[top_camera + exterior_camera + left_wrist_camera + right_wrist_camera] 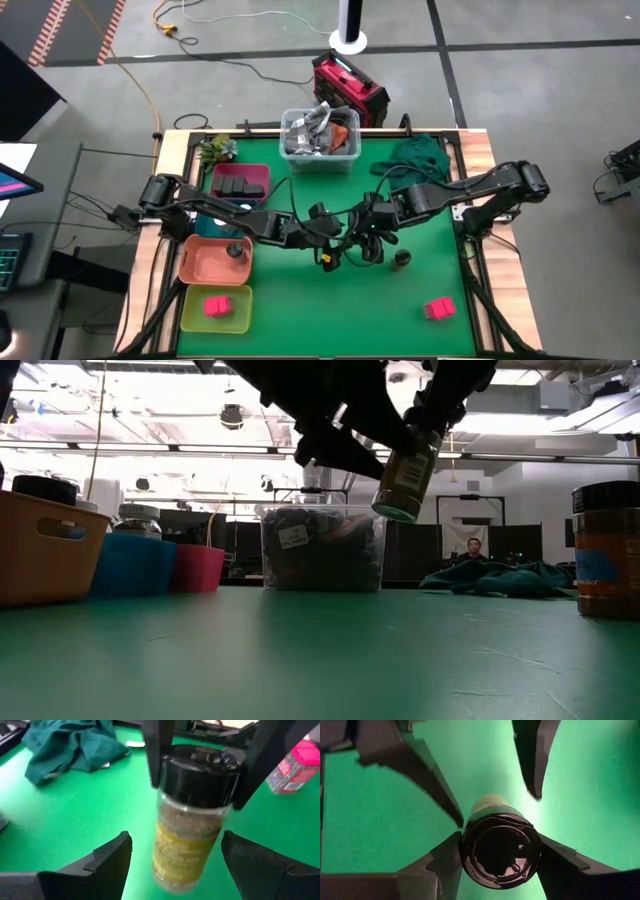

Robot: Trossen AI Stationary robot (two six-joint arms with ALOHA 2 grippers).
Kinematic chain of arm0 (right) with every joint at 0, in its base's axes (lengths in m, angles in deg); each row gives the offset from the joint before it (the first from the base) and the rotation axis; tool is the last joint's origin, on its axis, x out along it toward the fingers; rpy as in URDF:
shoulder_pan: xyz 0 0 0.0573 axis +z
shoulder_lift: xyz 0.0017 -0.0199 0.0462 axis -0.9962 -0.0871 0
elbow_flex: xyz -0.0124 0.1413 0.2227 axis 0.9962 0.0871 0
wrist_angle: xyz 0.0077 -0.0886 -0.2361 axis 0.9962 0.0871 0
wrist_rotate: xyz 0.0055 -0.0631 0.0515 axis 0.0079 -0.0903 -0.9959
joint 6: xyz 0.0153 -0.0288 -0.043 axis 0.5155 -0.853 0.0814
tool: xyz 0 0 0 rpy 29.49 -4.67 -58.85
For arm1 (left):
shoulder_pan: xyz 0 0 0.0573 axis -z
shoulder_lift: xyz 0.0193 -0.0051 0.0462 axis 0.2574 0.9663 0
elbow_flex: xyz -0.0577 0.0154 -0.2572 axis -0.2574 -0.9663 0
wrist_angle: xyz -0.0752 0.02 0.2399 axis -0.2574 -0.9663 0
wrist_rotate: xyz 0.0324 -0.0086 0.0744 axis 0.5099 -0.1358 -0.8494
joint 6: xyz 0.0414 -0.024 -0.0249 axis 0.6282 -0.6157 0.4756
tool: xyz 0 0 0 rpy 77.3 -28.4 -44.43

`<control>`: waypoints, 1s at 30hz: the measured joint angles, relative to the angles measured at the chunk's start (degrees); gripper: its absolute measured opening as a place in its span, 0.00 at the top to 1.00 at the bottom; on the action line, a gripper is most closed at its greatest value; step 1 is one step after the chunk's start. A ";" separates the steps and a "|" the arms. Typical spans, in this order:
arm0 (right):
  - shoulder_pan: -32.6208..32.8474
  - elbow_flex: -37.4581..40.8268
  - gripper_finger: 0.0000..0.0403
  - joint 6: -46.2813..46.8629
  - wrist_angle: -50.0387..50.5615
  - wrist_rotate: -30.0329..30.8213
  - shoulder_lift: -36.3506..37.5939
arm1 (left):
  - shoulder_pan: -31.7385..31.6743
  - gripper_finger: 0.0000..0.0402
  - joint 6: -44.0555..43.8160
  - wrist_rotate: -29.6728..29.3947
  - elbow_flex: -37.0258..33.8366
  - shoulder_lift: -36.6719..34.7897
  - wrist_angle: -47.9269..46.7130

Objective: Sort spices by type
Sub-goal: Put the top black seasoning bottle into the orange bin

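A clear round spice jar (187,840) with a black cap, a yellow label and brown contents hangs above the middle of the green table, and my right gripper (500,851) is shut on it. The low view shows the jar (408,475) tilted, well above the mat. My left gripper (177,852) is open, with one finger on each side of the jar's lower body and a gap on both sides. In the high view the left gripper (330,245) and the right gripper (362,240) meet at the table's centre. My right gripper pinches the jar's black cap (470,851) between its two fingers, one on each side of the cap (200,775). The fingers come from above, slanting down. The jar hangs below them, tilted, its bottom clear of the table.
At the left stand a red tray with black boxes (240,183), a blue tray (212,224), an orange tray holding a dark jar (215,262) and a yellow tray with a pink box (215,306). A dark jar (402,258) and a pink box (438,308) lie loose at the right. A clear bin (320,138) and a green cloth (420,155) are at the far edge.
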 joint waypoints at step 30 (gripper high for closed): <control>0.00 0.00 0.40 1.17 -2.44 -0.40 0.00 | 0.12 0.62 -0.15 1.33 0.02 1.45 4.16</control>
